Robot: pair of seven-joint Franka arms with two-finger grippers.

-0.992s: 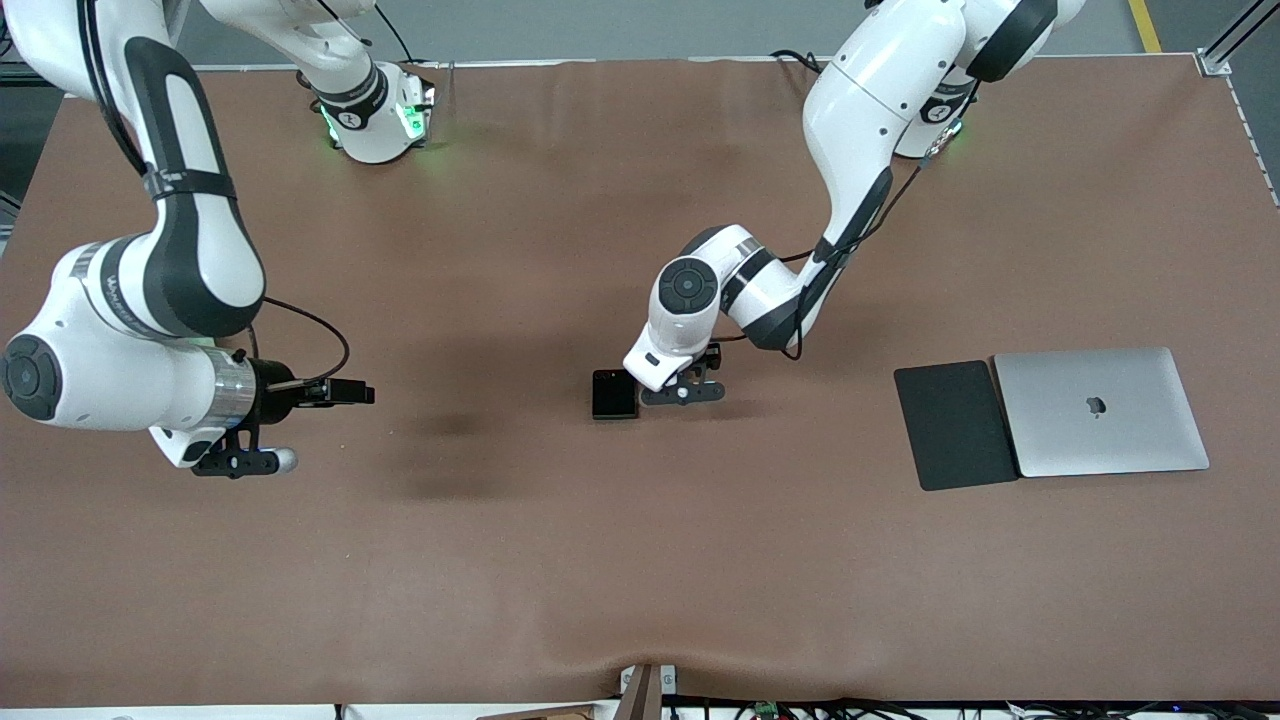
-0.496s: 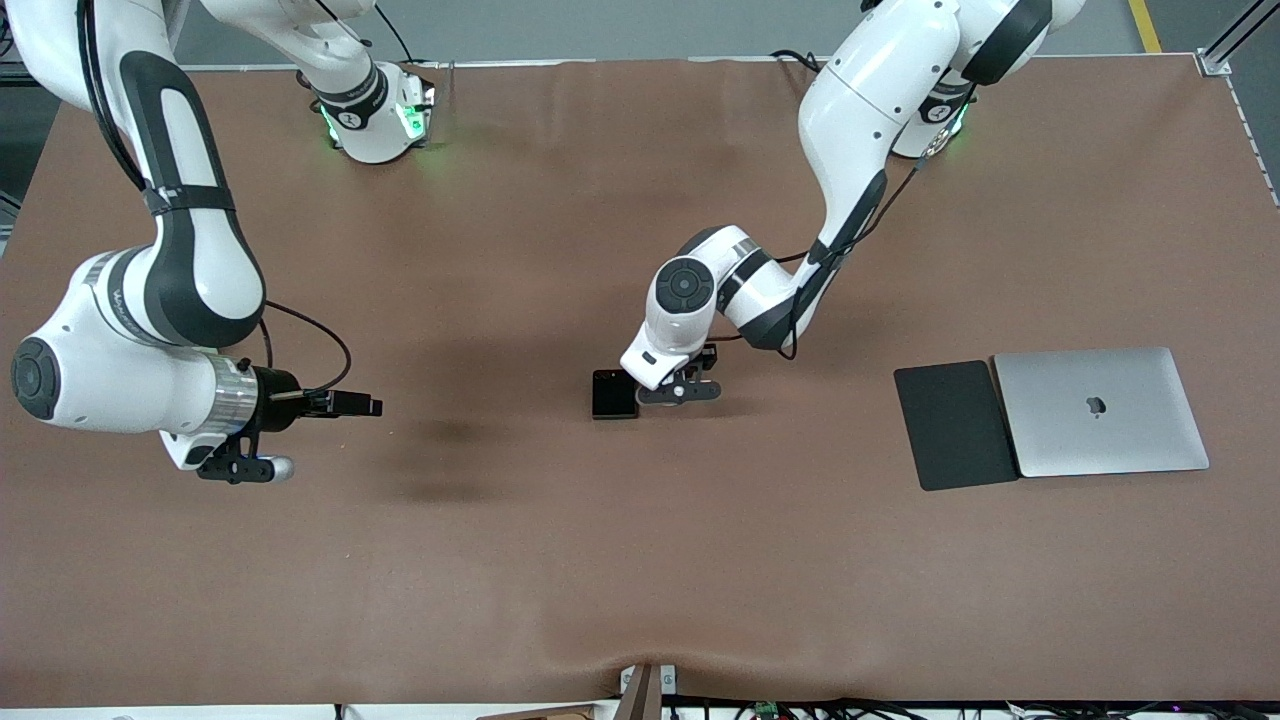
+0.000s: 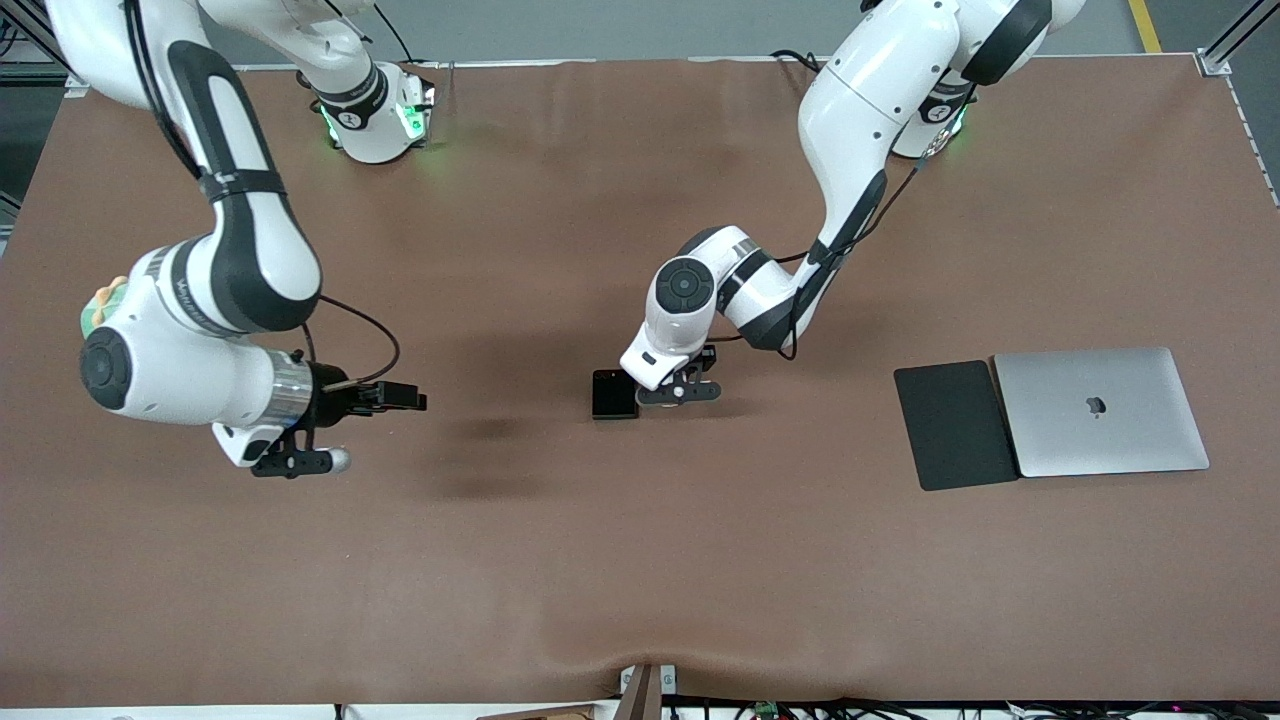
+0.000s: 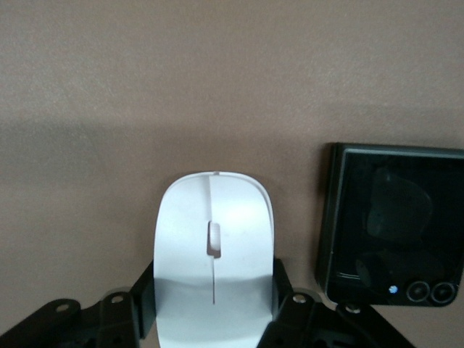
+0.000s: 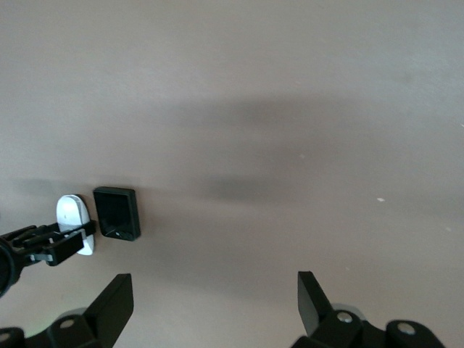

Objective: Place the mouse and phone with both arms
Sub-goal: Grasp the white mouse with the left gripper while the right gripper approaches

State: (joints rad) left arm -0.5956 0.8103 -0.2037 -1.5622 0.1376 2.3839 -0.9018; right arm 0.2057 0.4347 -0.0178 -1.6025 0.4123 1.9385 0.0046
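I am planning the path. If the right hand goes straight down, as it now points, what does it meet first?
Probably the bare table. The right hand is open above it; the phone and mouse lie off to one side.

even overhead light, soft arm shadows on table (image 3: 560,560).

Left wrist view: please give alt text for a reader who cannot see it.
The left gripper is shut on a white mouse, one black finger against each of its sides, on a brown table. Beside the mouse lies a black folded phone, apart from it, camera lenses at one corner.
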